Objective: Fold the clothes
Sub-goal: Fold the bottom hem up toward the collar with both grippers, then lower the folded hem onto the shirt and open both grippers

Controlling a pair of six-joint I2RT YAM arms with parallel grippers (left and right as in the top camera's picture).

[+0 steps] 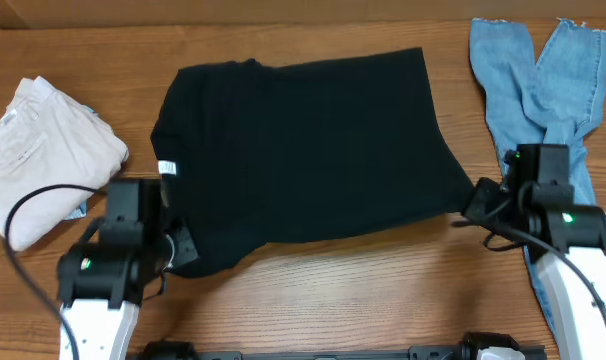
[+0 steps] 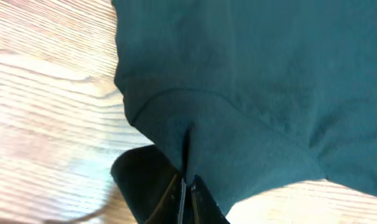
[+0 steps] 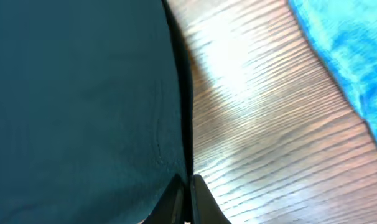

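Note:
A black T-shirt (image 1: pixel 303 150) lies spread across the middle of the wooden table, with a white label at its left edge. My left gripper (image 1: pixel 178 243) is shut on the shirt's near-left corner; the left wrist view shows its jaws (image 2: pixel 187 183) pinching a fold of the dark cloth (image 2: pixel 251 93). My right gripper (image 1: pixel 475 205) is shut on the shirt's near-right edge; the right wrist view shows its jaws (image 3: pixel 188 183) closed on the hem of the cloth (image 3: pixel 83 93).
Folded beige trousers (image 1: pixel 38 155) lie at the far left. Light blue jeans (image 1: pixel 543 80) lie along the right side, also in the right wrist view (image 3: pixel 350 56). Bare wood (image 1: pixel 363 290) lies in front of the shirt.

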